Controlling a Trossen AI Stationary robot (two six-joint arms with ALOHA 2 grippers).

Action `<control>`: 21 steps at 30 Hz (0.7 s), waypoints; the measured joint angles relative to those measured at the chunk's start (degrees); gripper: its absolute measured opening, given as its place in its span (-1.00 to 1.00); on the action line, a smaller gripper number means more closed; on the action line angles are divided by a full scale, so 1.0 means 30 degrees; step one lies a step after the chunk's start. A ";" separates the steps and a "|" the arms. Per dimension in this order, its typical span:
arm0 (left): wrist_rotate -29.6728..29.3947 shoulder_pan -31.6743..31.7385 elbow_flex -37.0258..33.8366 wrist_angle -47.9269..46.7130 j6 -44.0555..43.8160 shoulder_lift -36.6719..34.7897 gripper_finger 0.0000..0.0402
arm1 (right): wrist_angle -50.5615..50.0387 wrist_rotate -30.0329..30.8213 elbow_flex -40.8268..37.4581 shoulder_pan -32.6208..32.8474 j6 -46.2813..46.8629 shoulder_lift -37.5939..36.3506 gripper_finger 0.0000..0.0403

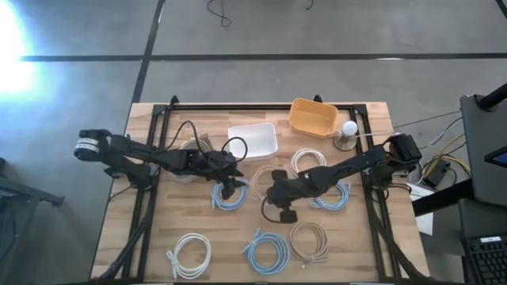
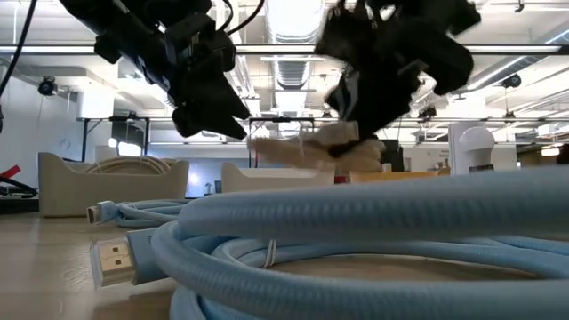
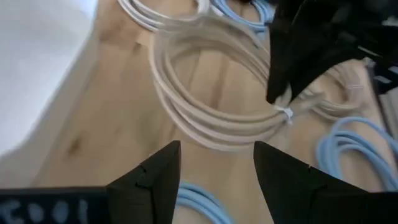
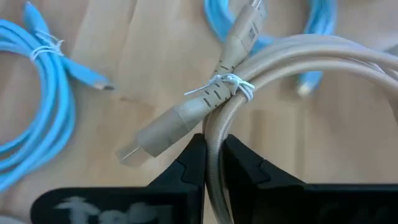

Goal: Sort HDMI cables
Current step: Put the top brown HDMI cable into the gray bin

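Beige cable coil [image 4: 292,81] is pinched at its tie by your right hand [image 1: 279,192], raised off the wooden surface [image 1: 356,253] mid-table, likely for carrying to its colour group. Your left hand [image 3: 214,180] hovers just left, fingers spread, holding nothing.

Wooden table [image 1: 123,206]: coiled cables [image 1: 266,250] spread centre to 6 o'clock, white bin [image 1: 253,141] and yellow bin [image 1: 313,117] toward 12.
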 joint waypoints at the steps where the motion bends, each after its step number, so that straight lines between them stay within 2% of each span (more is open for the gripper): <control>1: 0.0137 -0.0008 0.0000 -0.0007 -0.0239 0.0000 -0.01 | -0.0467 0.0539 0.0373 0.0013 -0.0518 -0.0010 -0.85; 7: 0.0330 -0.0073 0.0000 -0.0005 -0.0639 -0.0002 -0.01 | -0.1518 0.2579 0.1490 -0.0030 -0.2857 -0.0015 -0.85; 21: 0.0257 -0.0066 -0.0022 0.2060 0.0200 -0.0007 -0.01 | -0.0264 0.4164 0.1404 -0.0038 -0.6666 -0.0051 -0.85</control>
